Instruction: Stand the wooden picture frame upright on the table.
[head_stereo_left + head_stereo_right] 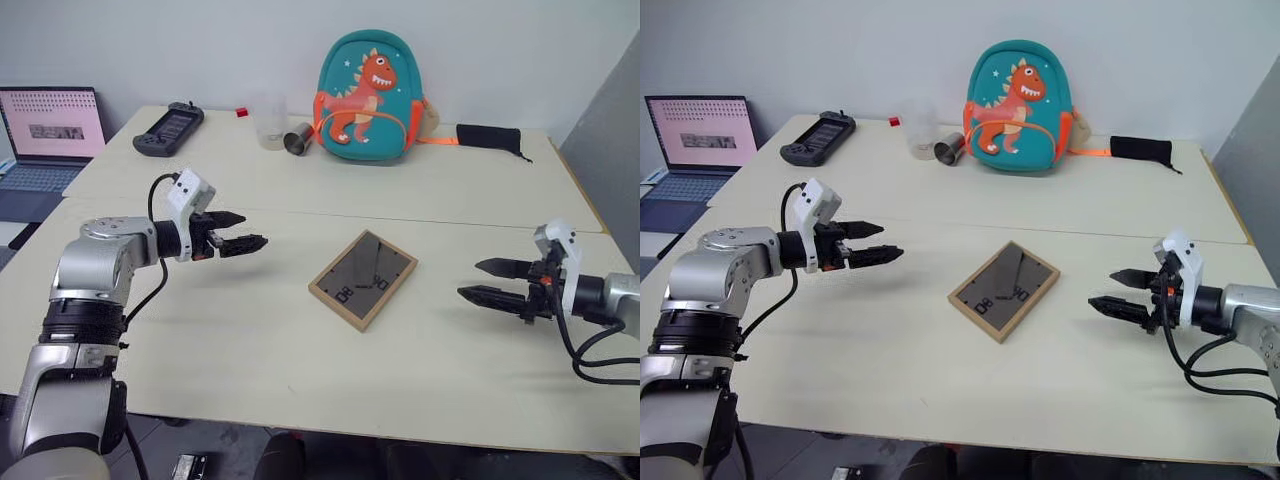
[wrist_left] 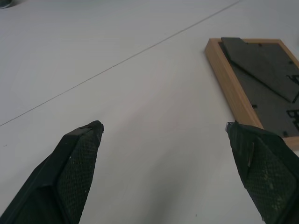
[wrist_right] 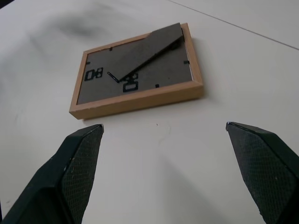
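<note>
Left eye view: wooden picture frame point(image 1: 362, 279), flat, dark back panel up, no legible writing; corners at 12 and 6 o'clock, long axis running 1 to 7 o'clock. Location: pale cream tabletop point(image 1: 250, 340), just below the seam. Left claw point(image 1: 243, 231) and right claw point(image 1: 479, 280) both released, empty, flanking the frame.

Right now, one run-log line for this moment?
light wooden picture frame: flat, back up, untouched | left tool: open | right tool: open | pale cream table

bright even light, soft shadows, sharp
</note>
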`<action>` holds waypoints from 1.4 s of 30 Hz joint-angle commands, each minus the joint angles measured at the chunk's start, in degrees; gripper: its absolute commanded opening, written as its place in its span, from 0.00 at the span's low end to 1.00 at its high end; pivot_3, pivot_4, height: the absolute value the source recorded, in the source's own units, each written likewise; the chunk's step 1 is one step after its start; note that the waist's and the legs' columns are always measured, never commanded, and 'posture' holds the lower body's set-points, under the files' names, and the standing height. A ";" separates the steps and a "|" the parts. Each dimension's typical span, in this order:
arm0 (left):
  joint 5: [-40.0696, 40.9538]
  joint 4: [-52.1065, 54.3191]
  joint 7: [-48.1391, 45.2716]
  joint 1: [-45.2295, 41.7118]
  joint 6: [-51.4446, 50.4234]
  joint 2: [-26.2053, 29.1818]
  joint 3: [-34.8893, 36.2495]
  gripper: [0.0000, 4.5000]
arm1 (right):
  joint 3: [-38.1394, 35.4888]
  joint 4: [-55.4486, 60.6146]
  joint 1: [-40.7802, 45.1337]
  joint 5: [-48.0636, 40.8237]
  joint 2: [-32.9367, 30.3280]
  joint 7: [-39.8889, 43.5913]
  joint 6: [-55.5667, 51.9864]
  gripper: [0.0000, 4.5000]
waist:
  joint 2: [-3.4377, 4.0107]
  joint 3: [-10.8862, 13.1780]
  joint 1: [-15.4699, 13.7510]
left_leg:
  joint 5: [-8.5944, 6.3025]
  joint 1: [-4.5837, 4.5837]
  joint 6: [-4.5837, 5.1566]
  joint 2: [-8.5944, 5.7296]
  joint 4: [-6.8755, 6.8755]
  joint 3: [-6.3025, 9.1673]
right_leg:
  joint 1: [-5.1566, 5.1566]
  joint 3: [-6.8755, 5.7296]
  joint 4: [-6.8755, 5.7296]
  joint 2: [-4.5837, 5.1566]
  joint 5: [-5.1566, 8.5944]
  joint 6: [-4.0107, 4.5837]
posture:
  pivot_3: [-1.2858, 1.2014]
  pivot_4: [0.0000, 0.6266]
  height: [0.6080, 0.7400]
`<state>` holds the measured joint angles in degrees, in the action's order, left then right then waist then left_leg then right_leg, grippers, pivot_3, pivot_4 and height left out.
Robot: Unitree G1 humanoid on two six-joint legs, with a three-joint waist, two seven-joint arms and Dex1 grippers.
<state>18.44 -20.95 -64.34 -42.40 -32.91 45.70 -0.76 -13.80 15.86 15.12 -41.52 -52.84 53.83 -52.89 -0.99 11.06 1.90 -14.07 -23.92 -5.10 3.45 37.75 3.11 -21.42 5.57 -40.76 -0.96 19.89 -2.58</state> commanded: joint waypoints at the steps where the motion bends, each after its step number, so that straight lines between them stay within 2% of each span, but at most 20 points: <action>1: -1.19 0.20 -1.04 -1.25 2.76 0.69 0.06 1.00 | -0.02 1.94 0.44 -0.36 -0.77 0.13 0.17 0.99 | 0.00 0.00 -0.03 | 0.00 -0.03 0.00 0.00 0.00 0.01 | -0.02 -0.01 0.00 0.00 0.00 0.01 | 0.52 0.24 1.00; 14: -1.30 1.21 -0.84 -0.11 1.32 -0.30 0.77 1.00 | 0.79 2.06 -1.73 2.17 -0.19 -1.70 2.29 0.99 | 0.00 0.00 -0.02 | -0.01 -0.07 0.01 0.00 0.07 0.02 | -0.06 -0.01 -0.06 0.00 0.00 0.00 | 0.52 0.24 1.00; 17: -0.65 1.43 -2.07 0.19 1.80 -0.51 0.94 0.89 | 1.36 1.77 -2.24 2.90 -0.55 -1.10 3.05 0.88 | 0.00 0.00 -0.03 | -0.01 -0.08 0.01 0.00 0.07 0.02 | -0.05 -0.01 -0.05 0.00 0.00 0.01 | 0.52 0.24 1.00; 20: -0.75 1.47 -1.76 0.23 1.91 -1.21 0.89 0.73 | 2.64 2.10 -2.16 4.23 0.57 -2.62 4.06 0.70 | 0.00 0.00 -0.03 | -0.01 -0.08 0.01 0.00 0.07 0.02 | -0.06 -0.01 -0.05 0.01 0.00 0.01 | 0.52 0.24 1.00; 26: -4.24 -1.08 2.59 1.97 7.36 -6.71 -1.33 0.45 | 8.95 -0.48 -0.64 11.21 6.82 -9.47 8.03 0.39 | -0.02 -0.01 -0.03 | 0.00 -0.02 0.01 0.01 0.13 0.03 | 0.01 -0.01 -0.09 0.01 0.00 0.00 | 0.52 0.24 1.00; 32: -6.02 -0.90 2.92 3.12 10.06 -10.64 -4.10 0.12 | 13.64 -3.67 2.23 16.93 12.01 -13.32 11.53 0.04 | -0.02 0.00 -0.02 | 0.00 -0.04 0.01 0.00 0.13 0.02 | -0.04 0.00 -0.13 0.00 0.00 0.01 | 0.52 0.24 1.00; 34: -6.37 -0.28 2.86 3.68 10.85 -12.01 -5.07 0.02 | 15.47 -5.18 3.82 18.66 14.17 -13.98 13.27 0.00 | -0.02 0.00 -0.04 | 0.00 -0.03 0.01 0.00 0.12 0.02 | -0.04 0.00 -0.13 0.00 0.00 0.01 | 0.52 0.24 1.00; 35: -6.41 0.27 2.67 4.05 10.85 -12.49 -5.50 0.00 | 16.02 -5.90 4.63 19.10 15.23 -14.24 13.68 0.00 | -0.02 -0.01 -0.02 | 0.00 -0.03 0.01 0.00 0.12 0.03 | -0.03 0.00 -0.13 0.00 0.00 0.01 | 0.52 0.24 1.00; 42: -6.67 3.57 1.41 6.08 8.16 -12.92 -7.97 0.00 | 20.35 -11.11 9.95 23.03 20.15 -14.35 16.04 0.00 | -0.01 0.00 0.01 | 0.00 -0.01 0.01 0.01 0.12 0.03 | -0.04 0.00 -0.14 0.00 -0.01 0.01 | 0.52 0.24 1.00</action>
<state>12.27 -20.24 -62.49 -36.47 -24.49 32.20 -8.32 5.99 5.04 23.49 -19.24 -33.19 39.68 -38.52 -1.00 11.06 1.92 -14.07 -23.94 -5.09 3.46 37.87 3.14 -21.46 5.56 -40.91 -0.96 19.88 -2.57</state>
